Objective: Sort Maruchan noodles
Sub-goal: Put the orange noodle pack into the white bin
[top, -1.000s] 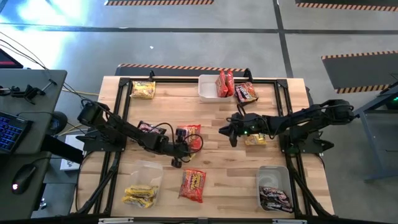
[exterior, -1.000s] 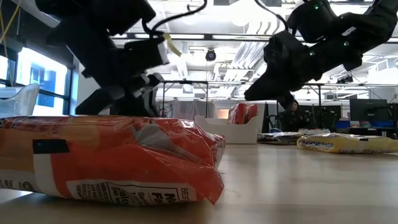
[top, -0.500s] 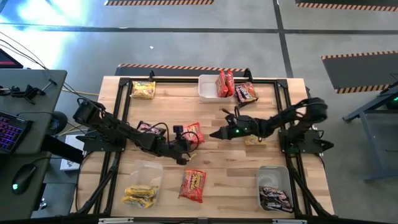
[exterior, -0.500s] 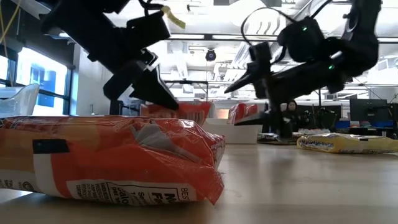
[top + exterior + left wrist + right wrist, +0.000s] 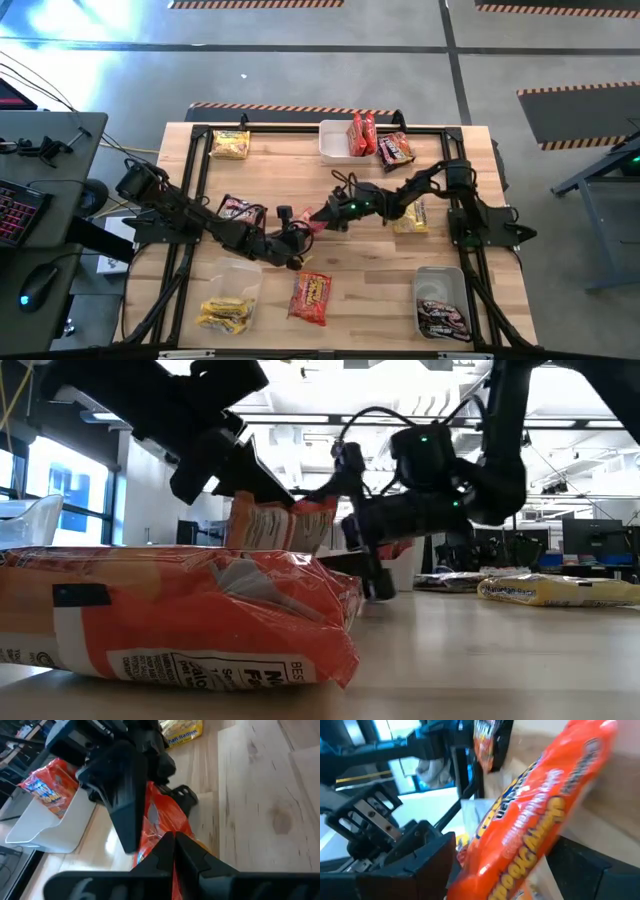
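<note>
Mid-counter, the left tool (image 5: 300, 226) is clamped on a red-orange packet (image 5: 316, 217) held aloft; the right tool (image 5: 328, 215) gapes around its far end. Closing off-centre could tear or drop it.

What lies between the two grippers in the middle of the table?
A red noodle packet. In the high view the left gripper is shut on it and the open right gripper has its fingers around the other end.

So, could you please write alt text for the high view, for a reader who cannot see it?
Seen from above a wooden table, the left gripper holds a red-orange noodle packet mid-table, while the right gripper, jaws open, meets it from the other side. More packets lie scattered about or sit in clear tubs.
</note>
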You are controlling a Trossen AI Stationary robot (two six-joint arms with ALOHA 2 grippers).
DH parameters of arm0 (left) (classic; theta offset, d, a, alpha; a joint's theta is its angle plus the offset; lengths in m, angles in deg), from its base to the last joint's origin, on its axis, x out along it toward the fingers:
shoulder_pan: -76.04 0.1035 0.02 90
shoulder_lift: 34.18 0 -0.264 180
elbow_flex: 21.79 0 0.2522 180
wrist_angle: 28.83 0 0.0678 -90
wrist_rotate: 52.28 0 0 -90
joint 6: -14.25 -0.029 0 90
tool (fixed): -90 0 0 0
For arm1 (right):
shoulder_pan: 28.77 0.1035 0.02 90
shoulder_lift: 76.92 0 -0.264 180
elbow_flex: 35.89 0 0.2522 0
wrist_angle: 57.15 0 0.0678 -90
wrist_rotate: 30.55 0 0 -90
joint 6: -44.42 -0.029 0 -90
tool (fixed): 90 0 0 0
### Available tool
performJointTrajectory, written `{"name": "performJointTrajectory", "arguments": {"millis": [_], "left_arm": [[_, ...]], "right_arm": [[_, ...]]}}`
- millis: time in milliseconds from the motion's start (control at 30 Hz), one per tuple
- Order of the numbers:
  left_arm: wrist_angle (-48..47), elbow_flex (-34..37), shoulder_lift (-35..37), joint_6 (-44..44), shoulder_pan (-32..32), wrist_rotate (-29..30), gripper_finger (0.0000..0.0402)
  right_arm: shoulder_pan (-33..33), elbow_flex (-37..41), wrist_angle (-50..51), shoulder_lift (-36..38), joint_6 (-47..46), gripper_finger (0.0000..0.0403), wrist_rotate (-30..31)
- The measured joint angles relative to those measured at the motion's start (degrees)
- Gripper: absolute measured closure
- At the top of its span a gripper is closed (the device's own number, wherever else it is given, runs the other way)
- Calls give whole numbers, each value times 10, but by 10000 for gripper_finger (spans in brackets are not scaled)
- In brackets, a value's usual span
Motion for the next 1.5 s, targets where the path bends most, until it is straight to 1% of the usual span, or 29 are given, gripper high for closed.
{"name": "performJointTrajectory", "arguments": {"millis": [167,467,600,833,1000,1100,1200,1300,1400,1500], "left_arm": [[-2,0,0,-1,-12,7,401],[-2,0,0,-12,-13,9,401],[1,0,0,-12,-14,10,401],[14,0,0,-25,-14,8,401],[12,1,0,-10,-14,4,398],[12,1,0,-2,-14,9,388],[7,1,5,8,-14,21,372],[-17,1,36,22,-13,26,351],[-51,5,77,54,-7,25,332],[-35,41,120,79,2,5,322]], "right_arm": [[-5,-36,26,-8,-9,111,-57],[-11,-50,72,-8,-7,116,-69],[-11,-50,78,-7,4,145,-71],[-13,-49,75,-7,26,229,-68],[-13,-49,69,-7,72,277,-67],[-15,-49,71,-7,128,292,-65],[-21,-48,58,-7,193,299,-68],[-31,-48,37,-7,238,300,-68],[-45,-48,-2,-7,277,300,-74],[-62,-48,-25,-1,304,300,-90]]}}
